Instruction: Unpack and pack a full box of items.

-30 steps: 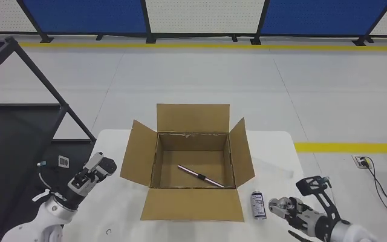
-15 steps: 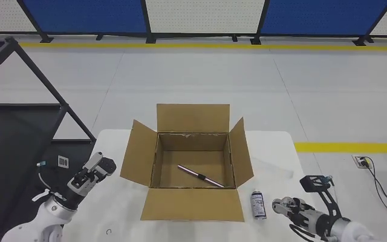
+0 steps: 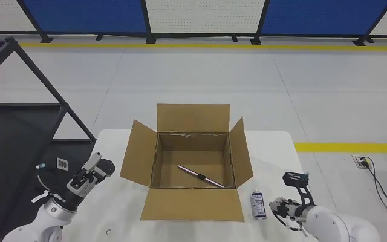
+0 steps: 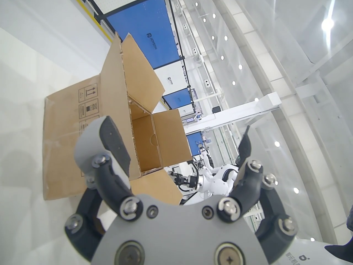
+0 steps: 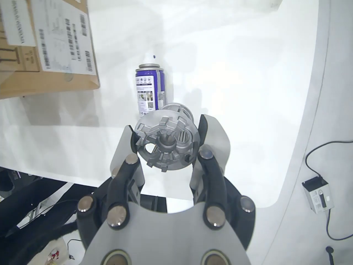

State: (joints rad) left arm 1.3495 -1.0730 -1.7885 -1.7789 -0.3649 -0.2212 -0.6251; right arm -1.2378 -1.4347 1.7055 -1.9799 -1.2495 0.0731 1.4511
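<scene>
1. Metal, toothed and disc-shaped, a machined part point(image 5: 166, 143) sits pinched between the two fingers of the right gripper point(image 5: 168, 136), at the near right corner of the white table point(image 5: 220, 56).
2. Just past the part in the right wrist view is a purple-and-white spray can point(image 5: 150, 89). The part does not touch it, but whether the can stands or lies I cannot tell.
3. From above, the right gripper point(image 3: 283, 209) is just beside the spray can point(image 3: 257, 205), on the side away from the cardboard box point(image 3: 193, 206). The can is close to the box's near right corner, on bare table point(image 3: 121, 209).
4. On the other side, the left gripper point(image 3: 103, 167) is over the table's left part, apart from the box's left flap. Its fingers are spread wide with nothing between them.
5. In the left wrist view, the left gripper point(image 4: 179, 136) faces the cardboard box point(image 4: 69, 128), whose flaps are folded outward.
6. The box is in the middle of the table with all four flaps open. A thin rod point(image 3: 201, 176) lies slantwise on its floor, towards the near right corner.
7. Beyond the table's right edge, a cable and a small adapter point(image 5: 317, 194) lie on the pale floor.
8. Farthest off, blue and white partition panels point(image 3: 84, 15) run across the room.
</scene>
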